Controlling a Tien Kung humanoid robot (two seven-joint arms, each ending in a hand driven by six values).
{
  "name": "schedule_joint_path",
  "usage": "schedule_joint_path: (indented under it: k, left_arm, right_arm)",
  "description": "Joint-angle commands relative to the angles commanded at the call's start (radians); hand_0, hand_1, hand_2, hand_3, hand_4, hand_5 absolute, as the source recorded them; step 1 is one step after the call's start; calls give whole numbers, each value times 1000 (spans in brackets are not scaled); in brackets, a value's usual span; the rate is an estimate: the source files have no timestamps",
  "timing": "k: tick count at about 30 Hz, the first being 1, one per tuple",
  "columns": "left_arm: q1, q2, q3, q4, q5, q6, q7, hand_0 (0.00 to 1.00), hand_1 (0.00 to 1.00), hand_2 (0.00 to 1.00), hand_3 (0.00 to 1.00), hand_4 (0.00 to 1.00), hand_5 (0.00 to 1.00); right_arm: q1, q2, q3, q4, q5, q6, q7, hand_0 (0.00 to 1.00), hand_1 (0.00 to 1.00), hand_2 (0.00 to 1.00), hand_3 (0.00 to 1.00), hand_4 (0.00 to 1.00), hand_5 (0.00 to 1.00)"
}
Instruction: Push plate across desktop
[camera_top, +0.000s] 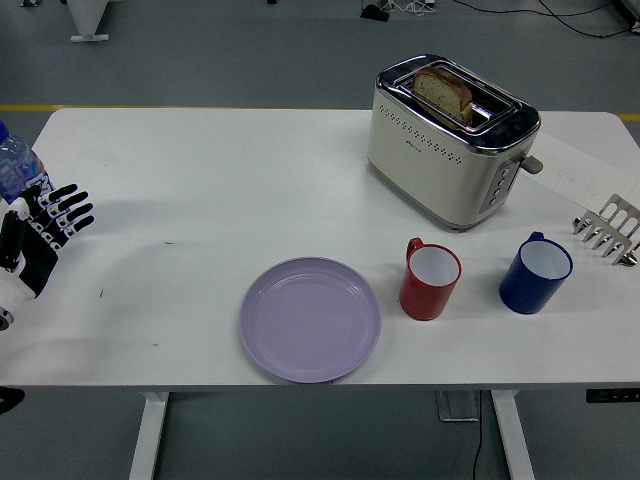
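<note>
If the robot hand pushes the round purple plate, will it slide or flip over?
The round purple plate will probably slide: it lies flat and low on the smooth white table, so tipping looks unlikely. It looks stiff, so it should move in one piece. Pushed right, it may bump the red mug nearby.

The left hand (38, 232) hangs at the left edge, palm forward, fingers (66, 208) spread, nothing between them.

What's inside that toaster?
A slice of bread stands in one slot of the toaster, its top poking out. Its lower part is hidden inside, and the other slot looks empty.
</note>
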Motion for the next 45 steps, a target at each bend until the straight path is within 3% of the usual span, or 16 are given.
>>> schedule_joint_path:
  k: [5,17,45]
  left_arm:
    - [21,17,-28,4,-8,-2,-8,790,770,734,703,555,998]
    - [46,24,-68,7,-5,-5,-11,792,771,734,702,563,998]
    - [51,16,-81,16,-12,8,-16,791,771,731,704,586,998]
  right_arm:
    - [0,2,4,1,-4,-1,-4,550,461,571,579,308,457]
    - [1,3,3,1,0,-2,-3,550,461,572,579,307,460]
    - [0,5,0,2,5,0,-2,549,461,575,579,304,458]
